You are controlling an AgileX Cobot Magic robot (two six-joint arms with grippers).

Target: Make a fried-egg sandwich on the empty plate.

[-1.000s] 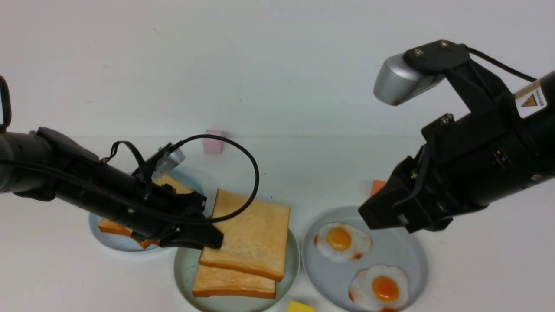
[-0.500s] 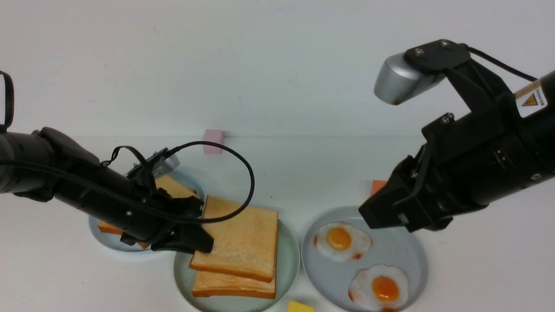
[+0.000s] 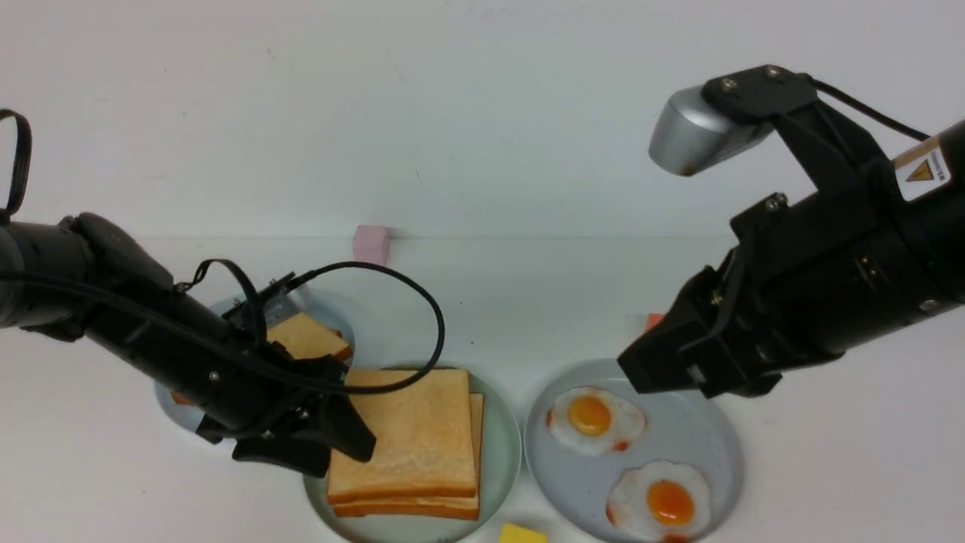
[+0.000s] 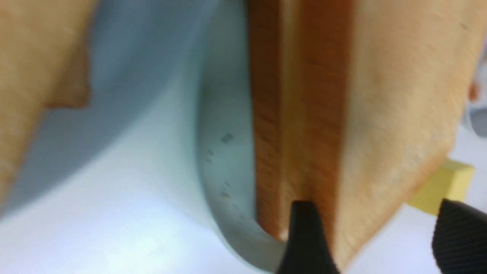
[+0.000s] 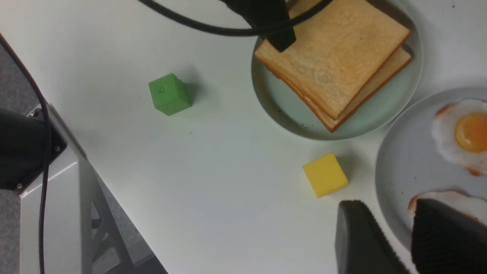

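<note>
L claw (image 3: 317,445) is now standing open, jaws spread at the near-left corner of the sandwich stack; a sec ago it was pinching the top slice, tilted and riding well toward the far edge. That top toast (image 3: 403,430) is now lying flat and nearly square over the bottom toast (image 3: 411,507), both sitting on the mint plate (image 3: 505,452) by the worktop's front edge. In the left wrist view one finger (image 4: 304,236) is sitting right at the seam between the two crusts, the other apart from the bread, so nothing is gripped.

No egg is showing between the slices (the crusts look to be meeting directly, though the inside is hidden), so I'm judging the sandwich as bread-only so far. Both fried eggs (image 3: 595,418) are lying on the grey-blue plate (image 3: 709,430) to the right.

R claw (image 3: 663,373) is hanging over that plate's far rim, part open w/ nothing between the jaws. The leftover toast (image 3: 305,335) is sitting on the pale blue plate (image 3: 339,317) further left. Yellow cube (image 5: 325,174) is lying at the front edge, green cube (image 5: 169,94) toward the left.
</note>
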